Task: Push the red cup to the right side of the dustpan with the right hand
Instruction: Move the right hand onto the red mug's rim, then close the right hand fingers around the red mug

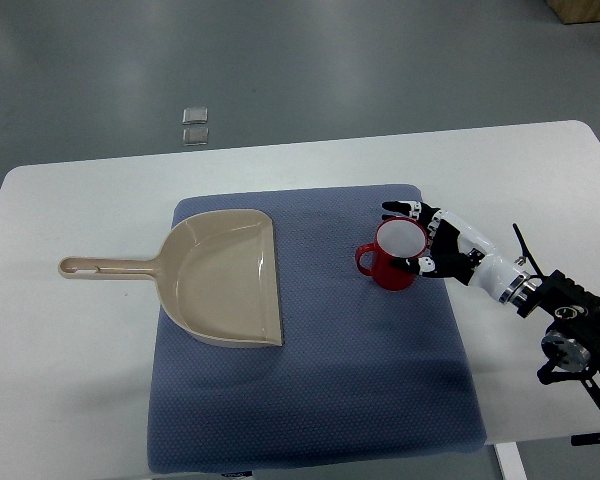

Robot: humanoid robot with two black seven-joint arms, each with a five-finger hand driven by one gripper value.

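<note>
The right hand (432, 240) covers the right side of the red cup (392, 258), so the cup's wall there is out of sight, and whether the palm presses on it cannot be told. The arm runs off the picture's right edge. The bench is cut off at the bottom edge. Two small clear things on the floor (195, 124) are too small to identify. A wooden thing (585, 10) is clipped by the top right corner.
</note>
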